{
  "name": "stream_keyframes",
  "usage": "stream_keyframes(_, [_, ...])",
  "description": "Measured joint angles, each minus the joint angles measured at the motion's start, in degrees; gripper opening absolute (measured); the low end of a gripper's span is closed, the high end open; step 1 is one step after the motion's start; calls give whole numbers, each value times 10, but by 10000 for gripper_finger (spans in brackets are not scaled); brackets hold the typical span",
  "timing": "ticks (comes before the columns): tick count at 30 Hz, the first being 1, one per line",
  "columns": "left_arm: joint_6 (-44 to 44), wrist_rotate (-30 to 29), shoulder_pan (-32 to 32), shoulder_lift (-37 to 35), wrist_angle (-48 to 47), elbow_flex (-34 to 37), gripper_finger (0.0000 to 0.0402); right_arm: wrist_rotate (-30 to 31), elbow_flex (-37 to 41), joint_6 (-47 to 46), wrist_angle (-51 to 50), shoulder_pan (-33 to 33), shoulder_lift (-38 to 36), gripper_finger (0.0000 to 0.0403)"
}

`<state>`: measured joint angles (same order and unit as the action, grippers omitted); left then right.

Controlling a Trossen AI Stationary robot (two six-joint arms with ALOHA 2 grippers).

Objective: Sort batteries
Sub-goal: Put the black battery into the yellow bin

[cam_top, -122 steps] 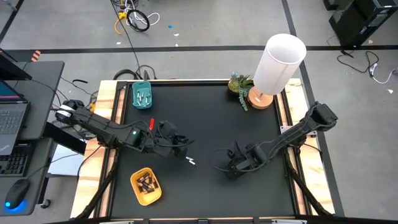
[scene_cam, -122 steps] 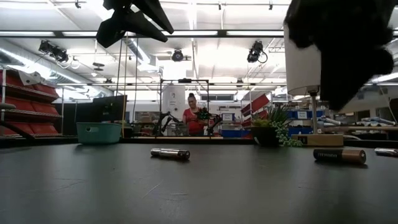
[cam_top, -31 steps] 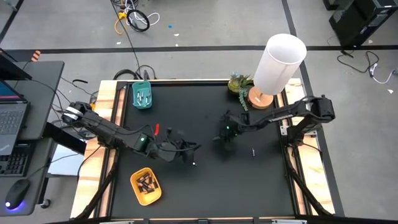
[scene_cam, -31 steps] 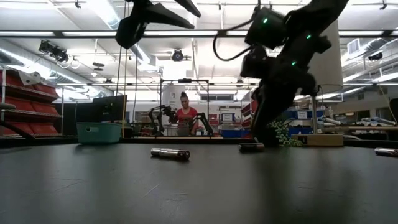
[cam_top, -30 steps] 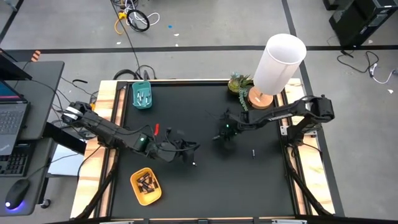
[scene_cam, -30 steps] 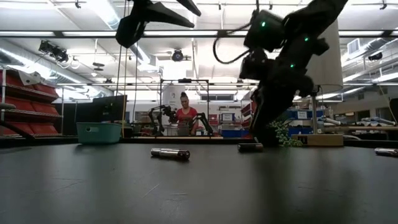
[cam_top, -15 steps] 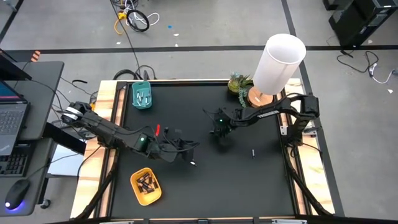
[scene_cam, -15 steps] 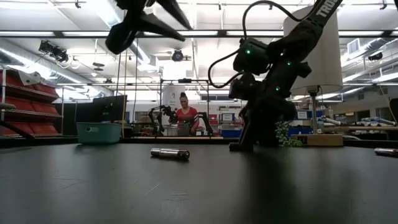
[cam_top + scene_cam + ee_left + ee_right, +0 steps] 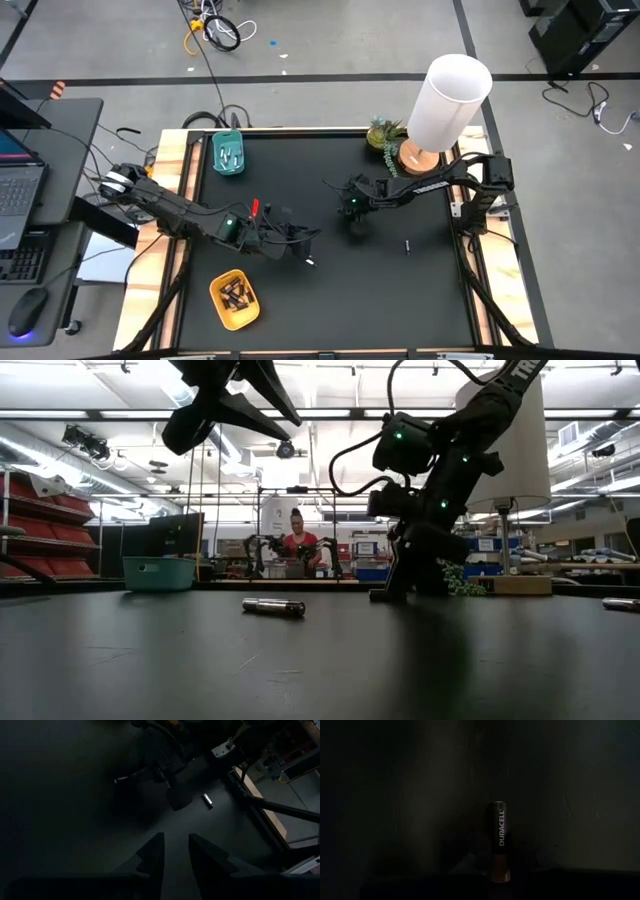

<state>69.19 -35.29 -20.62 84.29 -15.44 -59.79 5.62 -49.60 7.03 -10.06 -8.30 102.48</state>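
Observation:
My right gripper (image 9: 352, 212) is down at the table's middle, shut on a dark battery (image 9: 499, 835) with a copper end. My left gripper (image 9: 308, 236) hangs high above the table left of it, slightly open (image 9: 176, 852) with nothing between its fingers. A pale battery (image 9: 308, 261) lies flat on the mat below the left gripper and shows in the low view (image 9: 273, 606). Another battery (image 9: 407, 245) lies toward the right. The teal tray (image 9: 228, 153) holds pale batteries. The yellow tray (image 9: 234, 299) holds dark ones. My right gripper pinches the dark battery between its two fingers at the copper end (image 9: 499, 869); the black end points away from the fingers. The fingers slant down from the table's right side, and their tips (image 9: 383, 595) are at the mat. The battery appears to lie on the mat.
A white lamp (image 9: 450, 100) on a wooden base and a small plant (image 9: 383, 135) stand at the far right. The black mat (image 9: 330, 300) is bare near the front edge. A person stands in the room beyond the table (image 9: 299, 550).
My right gripper has moved toward the table's left and come down until its fingertips reach the mat at the dark battery. My left gripper has tipped its fingers a little further downward while staying high above the table.

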Motion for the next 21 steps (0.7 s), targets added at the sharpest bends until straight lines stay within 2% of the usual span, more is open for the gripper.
stream_keyframes(4, [0,0,0,0,0,0,103,4,-28,0,-46,8,-17,22])
stream_keyframes(6, [0,0,0,-2,0,0,103,6,-47,0,-62,11,-29,1])
stream_keyframes(8, [-1,-1,0,-9,-7,0,103,6,-62,0,-89,15,-39,6])
stream_keyframes(15, [-2,-50,-9,-56,-73,0,103,6,-84,-13,-126,23,-94,4])
stream_keyframes(18, [-10,-54,-9,-62,-74,0,103,-11,-84,-34,-123,13,-99,1])
stream_keyframes(21, [-17,-51,-10,-63,-72,0,103,-58,-84,-41,-116,-3,-86,15])
